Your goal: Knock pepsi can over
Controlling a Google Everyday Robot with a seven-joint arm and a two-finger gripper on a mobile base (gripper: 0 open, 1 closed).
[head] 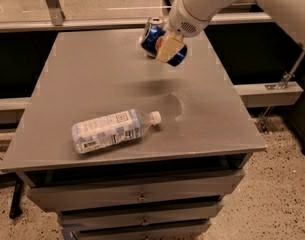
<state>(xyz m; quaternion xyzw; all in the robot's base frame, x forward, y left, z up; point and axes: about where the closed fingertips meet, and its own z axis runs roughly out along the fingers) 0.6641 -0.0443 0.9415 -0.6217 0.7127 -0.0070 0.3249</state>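
The pepsi can (151,37) is dark blue with a silver top. It is at the back of the grey table (87,69), right of the middle, tilted with its top toward the back left. My gripper (169,48) reaches down from the white arm at the upper right. It lies against the front of the can and covers its middle, so blue shows on both sides of it. The can is held above the table.
A clear plastic bottle (112,130) with a white label lies on its side near the table's front left, cap pointing right. Drawers (142,196) sit under the tabletop. A metal rail (92,24) runs behind the back edge.
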